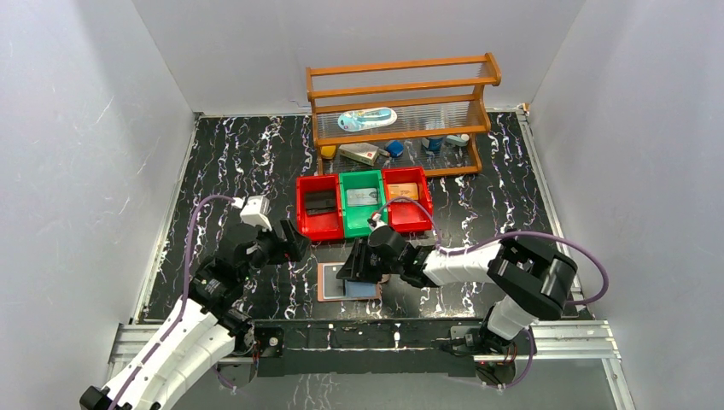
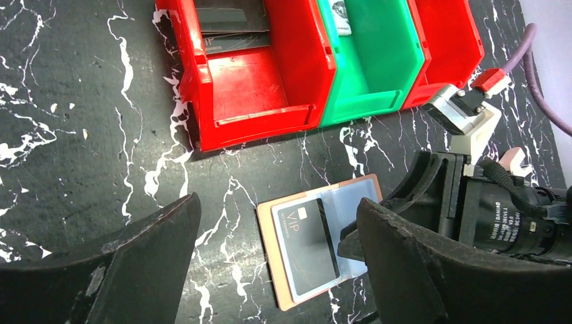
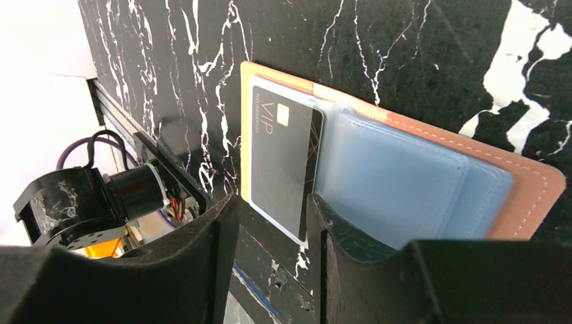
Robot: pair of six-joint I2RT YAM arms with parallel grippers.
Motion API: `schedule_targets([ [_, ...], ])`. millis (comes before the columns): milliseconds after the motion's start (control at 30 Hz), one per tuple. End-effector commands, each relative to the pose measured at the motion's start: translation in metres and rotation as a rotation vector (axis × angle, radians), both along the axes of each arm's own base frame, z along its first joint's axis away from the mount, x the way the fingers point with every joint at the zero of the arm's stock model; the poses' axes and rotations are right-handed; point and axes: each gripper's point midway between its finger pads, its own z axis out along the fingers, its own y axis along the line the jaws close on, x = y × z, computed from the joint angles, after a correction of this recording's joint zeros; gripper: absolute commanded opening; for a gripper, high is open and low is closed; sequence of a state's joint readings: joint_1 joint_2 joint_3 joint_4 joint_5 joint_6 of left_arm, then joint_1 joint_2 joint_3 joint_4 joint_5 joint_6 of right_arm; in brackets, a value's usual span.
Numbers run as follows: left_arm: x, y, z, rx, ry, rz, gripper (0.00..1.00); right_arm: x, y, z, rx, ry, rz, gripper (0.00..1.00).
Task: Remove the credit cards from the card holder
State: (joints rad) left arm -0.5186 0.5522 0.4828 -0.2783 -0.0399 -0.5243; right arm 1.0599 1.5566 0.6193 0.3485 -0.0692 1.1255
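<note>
The card holder lies open and flat on the black marble table near the front edge, pinkish-brown with blue-clear sleeves. A black VIP credit card sits in its left sleeve and also shows in the right wrist view. My right gripper is low over the holder, jaws a little apart with nothing between them. One of its fingers rests on the blue sleeve next to the card's edge. My left gripper hovers to the holder's left, wide open and empty.
Three bins stand behind the holder: a red one with a black card, a green one with a grey card, and a red one with an orange card. A wooden rack with small items stands at the back.
</note>
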Motion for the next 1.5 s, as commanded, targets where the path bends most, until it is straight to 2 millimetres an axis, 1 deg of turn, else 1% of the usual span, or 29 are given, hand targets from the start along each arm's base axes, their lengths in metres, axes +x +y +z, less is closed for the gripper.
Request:
schedule_targets([
  [0,-0.009,0.0,-0.003,-0.025,0.053,0.005,0.85,0.003,0.017,0.013,0.064,-0.015,0.028,0.49],
  [100,-0.009,-0.002,-0.003,-0.042,0.068,0.014,0.87,0.002,0.016,0.002,0.027,0.003,0.031,0.48],
  [200,-0.009,-0.012,0.002,-0.073,0.059,-0.037,0.85,0.001,0.011,-0.013,-0.008,0.033,0.013,0.46],
  [300,-0.017,-0.033,-0.002,-0.11,0.072,-0.167,0.77,-0.001,0.003,-0.025,-0.034,0.057,-0.021,0.44],
  [367,-0.026,-0.047,-0.01,-0.157,0.128,-0.242,0.7,-0.001,-0.001,-0.029,-0.039,0.067,-0.04,0.42],
  [433,-0.034,-0.056,-0.022,-0.18,0.204,-0.28,0.65,0.0,-0.003,-0.029,-0.038,0.066,-0.05,0.41],
  [567,-0.043,-0.057,-0.052,-0.139,0.361,-0.292,0.57,0.001,-0.006,-0.031,-0.056,0.068,-0.066,0.4],
  [667,-0.048,-0.063,-0.063,-0.14,0.445,-0.314,0.55,0.002,-0.009,-0.031,-0.06,0.064,-0.082,0.4],
  [800,-0.049,-0.065,-0.073,-0.133,0.499,-0.312,0.55,0.006,-0.009,-0.026,-0.059,0.047,-0.093,0.41],
  [933,-0.05,-0.062,-0.084,-0.137,0.558,-0.248,0.54,0.003,-0.009,-0.026,-0.047,0.055,-0.087,0.41],
  [1100,-0.056,-0.07,-0.089,-0.146,0.6,-0.291,0.52,0.002,-0.008,-0.029,-0.039,0.067,-0.088,0.41],
  [1200,-0.057,-0.074,-0.093,-0.146,0.603,-0.303,0.49,0.003,-0.007,-0.029,-0.035,0.07,-0.093,0.4],
  [1333,-0.06,-0.074,-0.103,-0.122,0.636,-0.306,0.44,0.003,-0.007,-0.029,-0.035,0.07,-0.096,0.4],
  [1467,-0.061,-0.069,-0.116,-0.087,0.662,-0.281,0.39,0.003,-0.007,-0.028,-0.03,0.071,-0.096,0.4],
])
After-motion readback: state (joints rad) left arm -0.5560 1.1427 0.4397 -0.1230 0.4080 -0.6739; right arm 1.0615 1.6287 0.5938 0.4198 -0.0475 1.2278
